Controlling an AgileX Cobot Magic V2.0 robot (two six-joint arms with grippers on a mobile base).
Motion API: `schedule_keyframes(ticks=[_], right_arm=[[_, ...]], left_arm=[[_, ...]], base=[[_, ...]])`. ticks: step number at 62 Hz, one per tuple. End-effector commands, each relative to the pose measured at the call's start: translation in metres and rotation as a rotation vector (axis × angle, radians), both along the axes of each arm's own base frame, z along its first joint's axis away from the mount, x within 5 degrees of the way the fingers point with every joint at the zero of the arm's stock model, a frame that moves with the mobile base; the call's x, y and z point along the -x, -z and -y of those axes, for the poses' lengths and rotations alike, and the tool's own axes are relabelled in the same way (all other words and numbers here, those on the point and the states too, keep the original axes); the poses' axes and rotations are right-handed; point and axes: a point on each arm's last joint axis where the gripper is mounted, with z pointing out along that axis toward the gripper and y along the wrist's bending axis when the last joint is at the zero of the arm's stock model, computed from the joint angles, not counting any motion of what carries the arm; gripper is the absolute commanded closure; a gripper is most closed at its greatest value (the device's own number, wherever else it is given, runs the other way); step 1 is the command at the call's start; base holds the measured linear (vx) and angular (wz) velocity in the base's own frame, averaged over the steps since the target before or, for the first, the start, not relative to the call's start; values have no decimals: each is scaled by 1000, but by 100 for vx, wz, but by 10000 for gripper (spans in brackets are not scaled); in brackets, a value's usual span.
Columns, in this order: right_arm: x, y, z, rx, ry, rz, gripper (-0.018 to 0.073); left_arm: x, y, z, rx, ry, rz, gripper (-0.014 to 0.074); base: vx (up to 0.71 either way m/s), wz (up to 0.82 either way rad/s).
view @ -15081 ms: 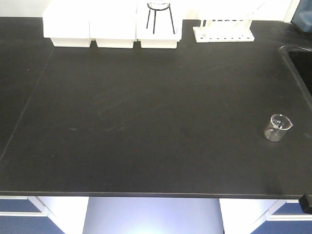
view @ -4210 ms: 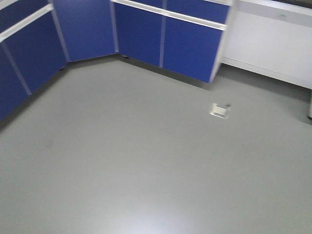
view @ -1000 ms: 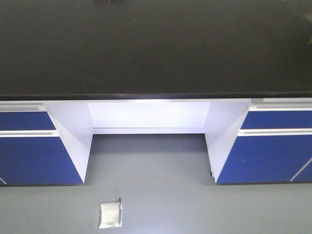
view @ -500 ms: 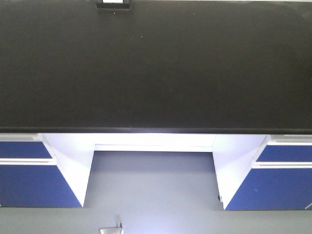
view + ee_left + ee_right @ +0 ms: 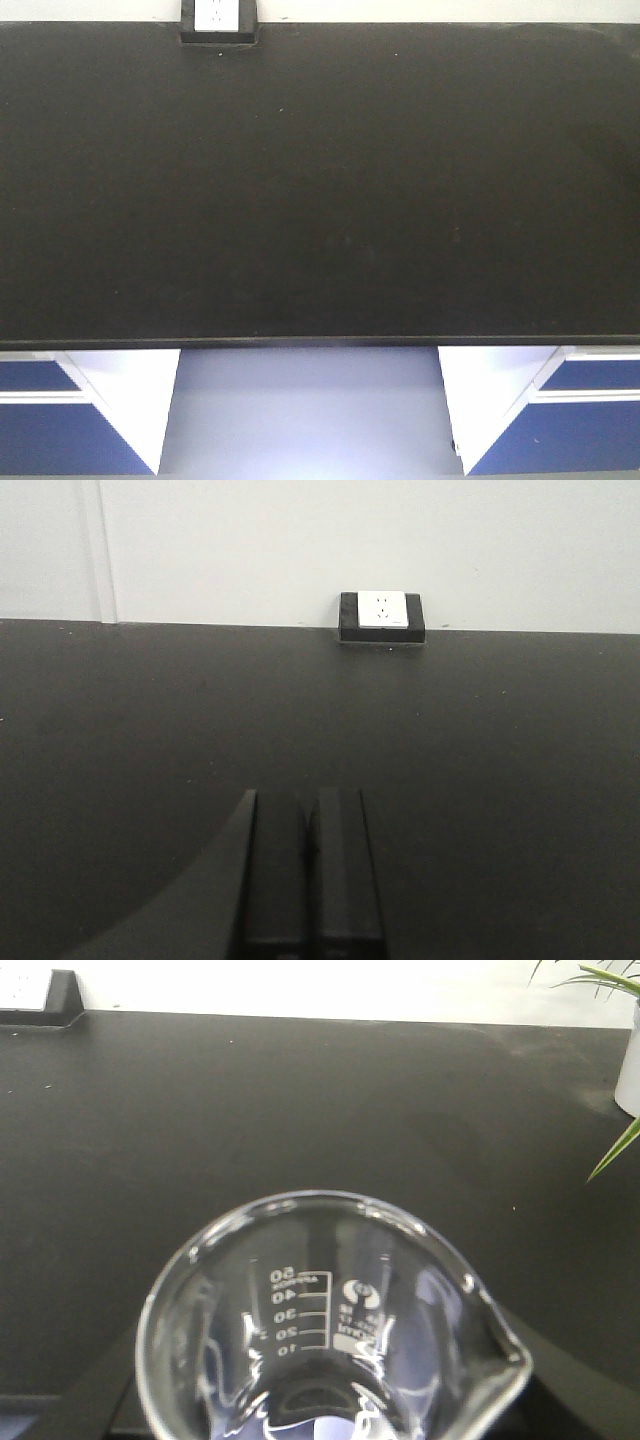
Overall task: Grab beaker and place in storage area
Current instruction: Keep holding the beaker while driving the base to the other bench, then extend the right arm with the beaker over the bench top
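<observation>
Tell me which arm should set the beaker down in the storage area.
Right. The right pincer holds the beaker at the storage area; the left pincer is shut, empty.

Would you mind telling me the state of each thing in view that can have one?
right gripper: shut on the beaker.
beaker: upright, looks empty, held in front of the bench.
left gripper: shut, holding nothing.
storage area: beaker not yet set on it.
socket box: nothing plugged in.
</observation>
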Motion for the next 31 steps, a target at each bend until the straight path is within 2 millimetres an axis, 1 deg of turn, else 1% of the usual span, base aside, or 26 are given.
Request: schedule_keyframes(ticks=[1, 31], right_arm=[[-1, -17, 0, 16, 1, 100, 563], [-1, -17, 0, 16, 1, 100, 563]], left_arm=[[0, -1, 2, 12, 20, 81, 605], [0, -1, 2, 12, 20, 81, 605]], base=[[10, -3], [4, -1]])
